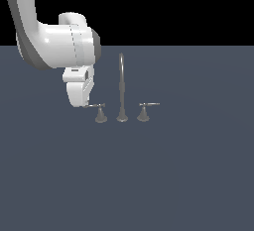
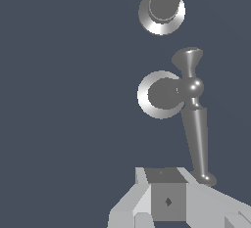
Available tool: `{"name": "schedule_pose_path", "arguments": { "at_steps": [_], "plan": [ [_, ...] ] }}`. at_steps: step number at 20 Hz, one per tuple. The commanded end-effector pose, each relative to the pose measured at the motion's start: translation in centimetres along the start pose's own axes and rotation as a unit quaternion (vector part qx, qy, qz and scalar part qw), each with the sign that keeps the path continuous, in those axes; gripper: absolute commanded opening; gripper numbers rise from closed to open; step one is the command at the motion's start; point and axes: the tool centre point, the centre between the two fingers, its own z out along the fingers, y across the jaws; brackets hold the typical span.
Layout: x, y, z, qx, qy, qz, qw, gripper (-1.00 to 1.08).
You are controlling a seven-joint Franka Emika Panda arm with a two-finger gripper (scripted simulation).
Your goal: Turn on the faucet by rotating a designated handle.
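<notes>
The faucet (image 1: 121,84) is a small grey set with a tall thin gooseneck spout and two lever handles. The handle (image 1: 100,112) stands on a conical base toward the exterior view's left, its thin arm pointing left. My gripper (image 1: 87,105) hangs from the white hand right at the tip of that arm. In the wrist view the handle (image 2: 195,124) shows from above as a long tapered lever. Its far tip lies just beside my gripper (image 2: 165,183), which is shut with nothing between its fingers. I cannot tell whether the tip touches them.
The mirrored handle (image 1: 144,112), arm pointing right, stands on the other side of the spout. The spout's flared base (image 2: 162,12) sits just beyond the handle's cone (image 2: 158,95). Everything rests on a flat dark grey floor (image 1: 188,175).
</notes>
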Motion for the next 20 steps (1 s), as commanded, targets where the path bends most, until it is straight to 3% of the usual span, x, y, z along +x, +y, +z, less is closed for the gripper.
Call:
{"name": "schedule_pose_path", "arguments": {
  "at_steps": [1, 17, 18, 20],
  "plan": [
    [0.0, 0.0, 0.0, 0.0, 0.0, 0.0, 1.0, -1.0],
    [1.3, 5.4, 1.1, -0.015, 0.002, -0.002, 0.9999, -1.0],
    [0.2, 3.5, -0.7, 0.009, -0.004, -0.007, 0.9999, -1.0],
    [1.1, 4.1, -0.4, 0.005, -0.003, -0.006, 1.0, -1.0]
  ]
}}
